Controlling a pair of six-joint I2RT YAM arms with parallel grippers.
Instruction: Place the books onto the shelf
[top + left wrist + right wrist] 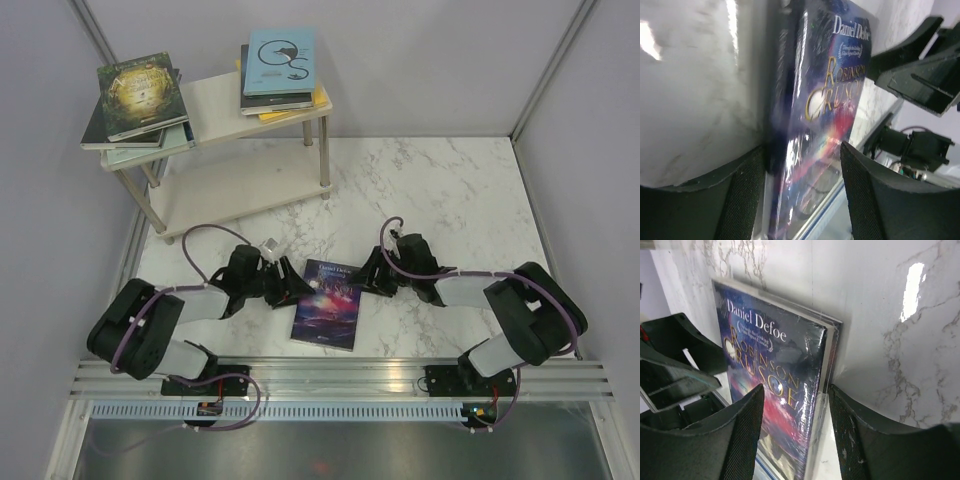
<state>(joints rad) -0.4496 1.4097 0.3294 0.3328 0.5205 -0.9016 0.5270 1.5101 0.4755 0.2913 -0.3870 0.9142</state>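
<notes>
Book (328, 305) lies flat on the table (450, 200). Left gripper (286, 283) and right gripper (368, 275) straddle its edges, both released.

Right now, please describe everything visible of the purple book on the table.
The purple book is a thin glossy paperback, Robinson Crusoe by Daniel Defoe, with a gold title over a picture of the sea under a pink and purple sky. It lies flat, cover up, on the marble table. The left pincer and right pincer, both open, straddle its side edges.
</notes>
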